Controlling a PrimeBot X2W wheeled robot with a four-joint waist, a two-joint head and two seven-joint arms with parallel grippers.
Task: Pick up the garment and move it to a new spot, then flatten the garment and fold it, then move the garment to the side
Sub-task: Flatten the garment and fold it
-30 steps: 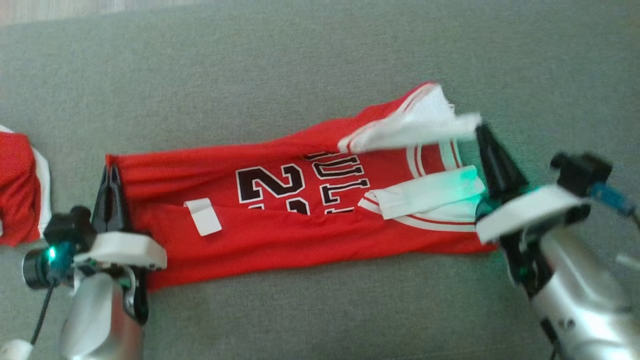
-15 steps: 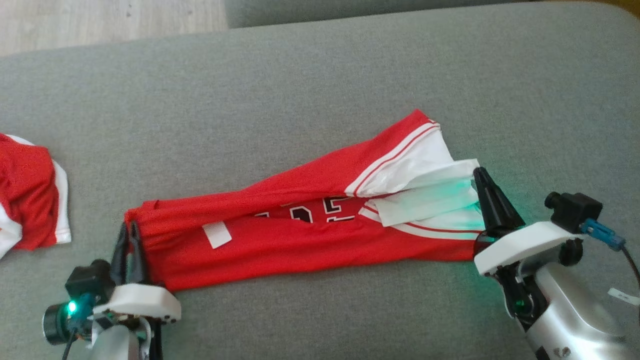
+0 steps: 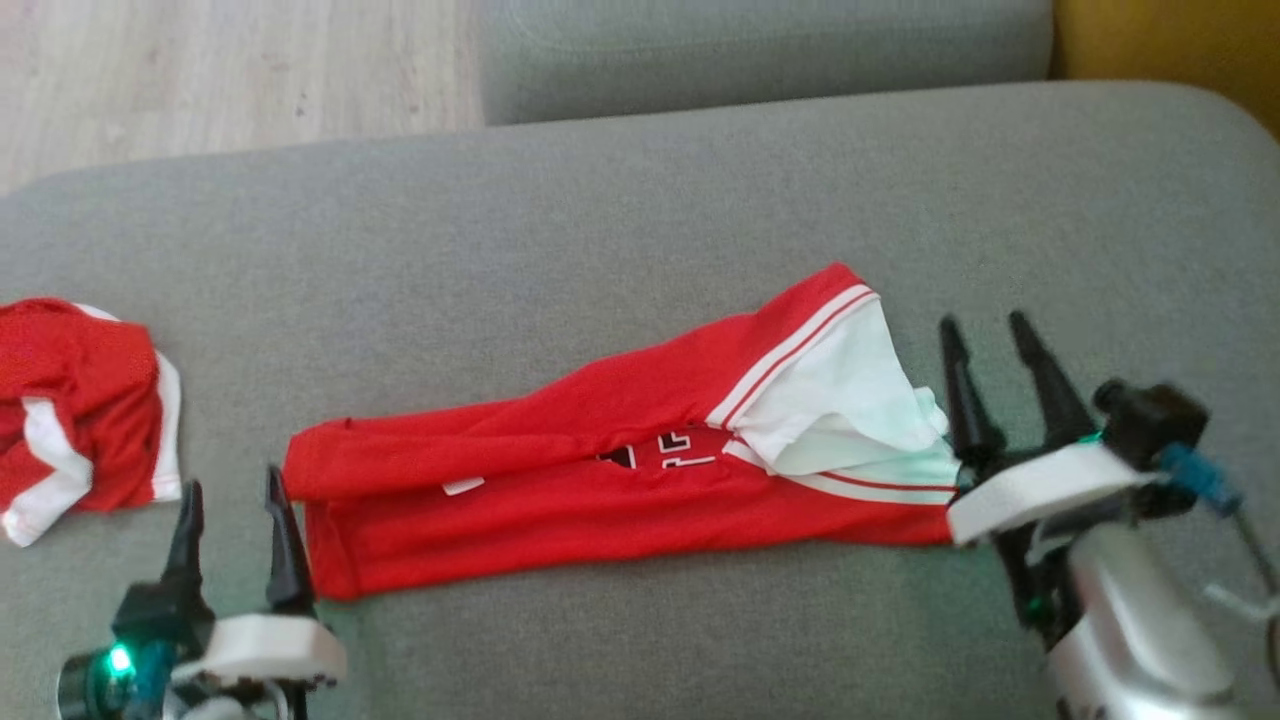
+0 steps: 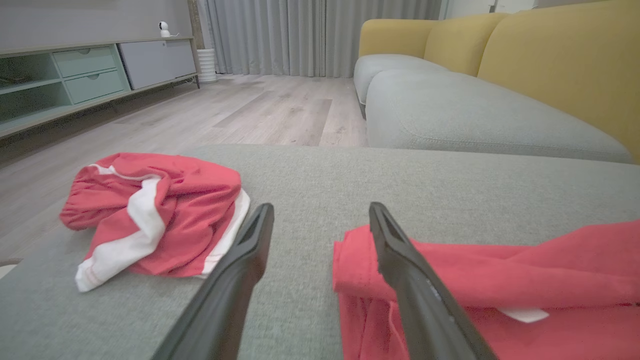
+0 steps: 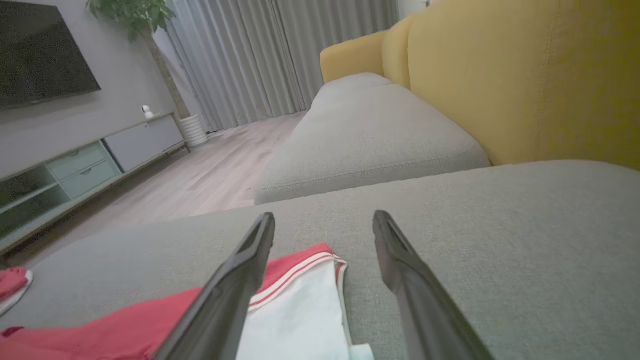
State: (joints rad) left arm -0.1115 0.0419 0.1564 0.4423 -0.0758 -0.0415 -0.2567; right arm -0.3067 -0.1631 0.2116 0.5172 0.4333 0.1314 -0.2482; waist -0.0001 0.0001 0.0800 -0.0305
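The garment (image 3: 620, 480) is a red jersey with white trim, lying folded lengthwise on the grey sofa cushion (image 3: 600, 250). Its far half lies over the near half, and only a bit of the black lettering shows at the fold. My left gripper (image 3: 230, 485) stands open just left of the garment's left end (image 4: 500, 280), its fingers empty. My right gripper (image 3: 982, 325) is open at the white-trimmed right end (image 5: 295, 325), holding nothing. In the left wrist view the left gripper (image 4: 321, 207) has its right finger over the garment's edge. The right gripper (image 5: 325, 216) points past the garment's corner.
A second crumpled red and white garment (image 3: 80, 410) lies at the cushion's left edge (image 4: 155, 210). Wooden floor (image 3: 230, 70) lies beyond the cushion. Another grey seat (image 5: 365, 135) and a yellow backrest (image 5: 525, 80) stand to the right.
Both grippers went from shut on the garment's ends to open and let it go. The garment's far half now lies over the near half. The head camera has tilted up.
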